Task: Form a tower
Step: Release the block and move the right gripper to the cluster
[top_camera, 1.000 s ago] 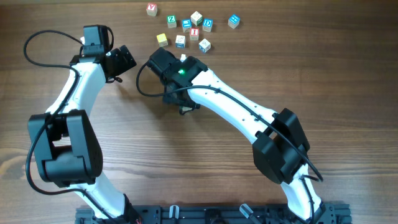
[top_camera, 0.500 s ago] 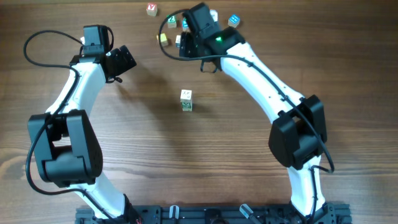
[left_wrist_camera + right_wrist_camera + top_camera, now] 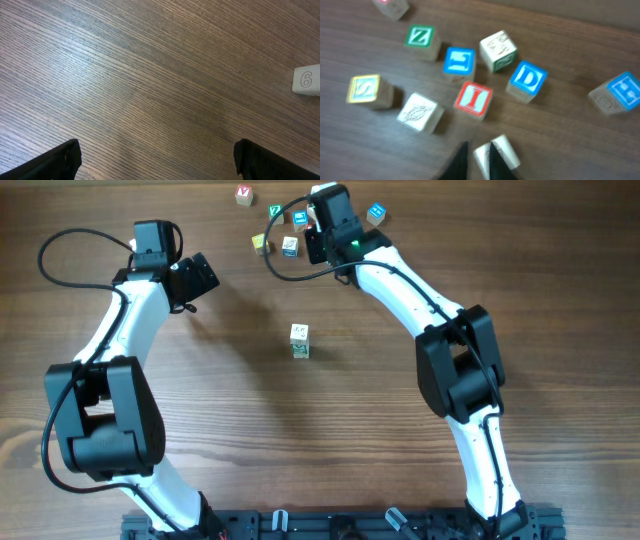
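While the right claw (image 3: 479, 157) is opening, empty, near a white cube (image 3: 504, 147) among loose letter cubes (image 3: 473, 98), the left claw (image 3: 157, 155) hangs spread apart over the table (image 3: 150, 75). The tower (image 3: 299, 340) stands mid-table, well apart from both.

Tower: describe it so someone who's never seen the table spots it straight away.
From overhead, take the wooden table and look at its middle, between the left arm and the right arm. The tower stands there alone, well apart from the loose cubes bunched at the far edge. Most of them show bright coloured letters; it is pale with green prints.
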`<act>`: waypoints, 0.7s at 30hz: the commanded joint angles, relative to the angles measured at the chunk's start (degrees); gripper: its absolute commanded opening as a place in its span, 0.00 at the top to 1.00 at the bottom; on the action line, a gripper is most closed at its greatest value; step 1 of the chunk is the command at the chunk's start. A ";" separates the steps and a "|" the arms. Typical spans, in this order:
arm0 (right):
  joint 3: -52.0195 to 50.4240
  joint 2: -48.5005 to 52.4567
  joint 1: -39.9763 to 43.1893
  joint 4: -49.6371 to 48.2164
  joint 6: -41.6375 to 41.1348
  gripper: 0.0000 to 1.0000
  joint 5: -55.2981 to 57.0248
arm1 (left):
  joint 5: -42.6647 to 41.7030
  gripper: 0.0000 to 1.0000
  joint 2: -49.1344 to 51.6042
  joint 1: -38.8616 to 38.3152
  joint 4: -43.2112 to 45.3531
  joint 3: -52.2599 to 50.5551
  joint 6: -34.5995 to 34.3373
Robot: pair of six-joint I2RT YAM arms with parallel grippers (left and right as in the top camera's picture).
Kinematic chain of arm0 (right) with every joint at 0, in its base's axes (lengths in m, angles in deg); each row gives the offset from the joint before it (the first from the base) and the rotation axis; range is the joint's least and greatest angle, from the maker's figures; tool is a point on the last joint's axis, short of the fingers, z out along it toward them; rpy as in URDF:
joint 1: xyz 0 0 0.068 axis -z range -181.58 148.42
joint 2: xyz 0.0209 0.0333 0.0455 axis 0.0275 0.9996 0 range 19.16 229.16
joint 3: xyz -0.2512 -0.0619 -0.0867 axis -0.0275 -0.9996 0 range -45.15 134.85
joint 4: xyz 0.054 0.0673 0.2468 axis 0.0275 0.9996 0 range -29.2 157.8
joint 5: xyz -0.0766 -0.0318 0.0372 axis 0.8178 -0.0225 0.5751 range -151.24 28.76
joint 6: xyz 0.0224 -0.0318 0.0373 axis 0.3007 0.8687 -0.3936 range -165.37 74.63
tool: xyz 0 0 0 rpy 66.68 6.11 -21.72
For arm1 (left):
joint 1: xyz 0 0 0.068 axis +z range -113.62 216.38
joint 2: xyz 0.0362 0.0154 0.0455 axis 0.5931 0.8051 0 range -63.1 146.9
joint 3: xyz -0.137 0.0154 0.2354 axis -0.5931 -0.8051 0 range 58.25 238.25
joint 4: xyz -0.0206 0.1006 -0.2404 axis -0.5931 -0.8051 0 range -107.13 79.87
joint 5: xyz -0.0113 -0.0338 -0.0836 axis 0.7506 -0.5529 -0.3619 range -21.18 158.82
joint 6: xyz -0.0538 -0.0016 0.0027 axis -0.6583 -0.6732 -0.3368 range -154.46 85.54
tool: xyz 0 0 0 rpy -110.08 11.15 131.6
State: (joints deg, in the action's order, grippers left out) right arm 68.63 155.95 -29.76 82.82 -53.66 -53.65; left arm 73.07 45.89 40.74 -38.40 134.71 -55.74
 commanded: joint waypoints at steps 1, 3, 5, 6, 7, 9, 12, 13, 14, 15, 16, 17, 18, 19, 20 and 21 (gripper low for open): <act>0.85 3.72 1.20 -2.69 0.79 0.66 0.11 | 0.33 0.00 0.52 0.09 0.00 0.59 0.28; 0.85 5.70 1.57 -4.61 0.63 0.48 0.11 | 0.33 0.00 0.52 0.09 0.00 0.59 0.28; 0.87 7.21 1.60 -5.60 0.66 0.33 0.13 | 0.33 0.00 0.52 0.09 0.00 0.59 0.28; 0.85 8.20 1.60 -5.88 0.70 0.26 0.13 | 0.33 0.00 0.52 0.09 -0.02 0.59 0.28; 0.85 9.11 1.60 -6.10 0.79 0.24 0.13 | 0.33 0.00 0.52 0.09 0.00 0.59 0.28; 0.85 10.05 1.62 -6.27 0.83 0.22 0.15 | 0.35 0.00 0.52 0.09 0.00 0.59 0.28; 0.85 10.67 1.79 -6.40 0.83 0.36 0.15 | 0.33 0.00 0.52 0.09 0.00 0.59 0.28; 0.85 10.67 1.81 -6.40 0.83 0.39 0.15 | 0.33 0.00 0.52 0.09 -0.02 0.59 0.28; 0.85 10.67 1.81 -6.51 0.83 0.43 0.15 | 0.33 0.00 0.52 0.09 0.00 0.59 0.28; 0.87 10.58 1.81 -6.54 0.83 0.47 0.15 | 0.33 0.00 0.52 0.09 -0.02 0.59 0.28; 0.87 9.86 1.81 -5.75 0.83 0.48 0.15 | 0.33 0.00 0.52 0.09 0.00 0.59 0.28; 0.87 9.09 1.81 -5.03 0.81 0.48 0.15 | 0.35 0.00 0.52 0.09 0.00 0.59 0.28; 0.87 8.07 1.81 -4.28 0.81 0.49 0.13 | 0.33 0.00 0.52 0.09 -0.02 0.59 0.28; 0.87 6.05 1.81 -1.97 0.81 0.55 0.15 | 0.33 0.00 0.52 0.09 0.00 0.59 0.28; 0.87 4.66 1.81 0.04 0.83 0.55 0.15 | 0.35 0.00 0.52 0.09 0.00 0.59 0.28; 0.87 3.50 1.81 1.84 0.83 0.55 0.15 | 0.35 0.00 0.52 0.09 0.00 0.59 0.28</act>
State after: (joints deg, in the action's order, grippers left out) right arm 69.00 163.47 -28.19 81.75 -52.79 -53.47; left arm 73.07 45.89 40.74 -38.40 134.71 -55.74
